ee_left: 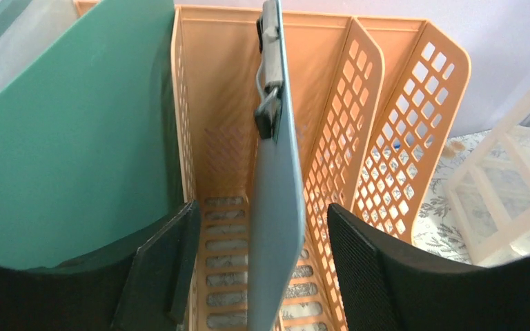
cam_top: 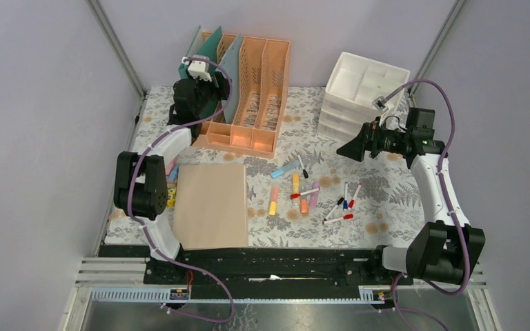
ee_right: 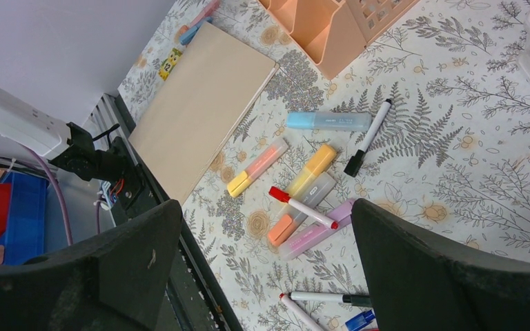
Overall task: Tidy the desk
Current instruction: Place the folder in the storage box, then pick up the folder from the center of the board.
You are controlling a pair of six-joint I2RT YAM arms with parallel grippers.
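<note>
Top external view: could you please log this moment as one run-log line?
left fingers: open, astride clipboard standing in file rack | right fingers: open, above markers on desk

- The worktop is a large rectangle lying flat, its near edge along the black rail where my arms are bolted.
- It runs away from me towards the back wall.
- A white-grey cloth covers it, printed with grey fern leaves and tan-orange flowers.
- The cloth lies smooth; my right wrist view shows the fronds and blooms sharply.
</note>
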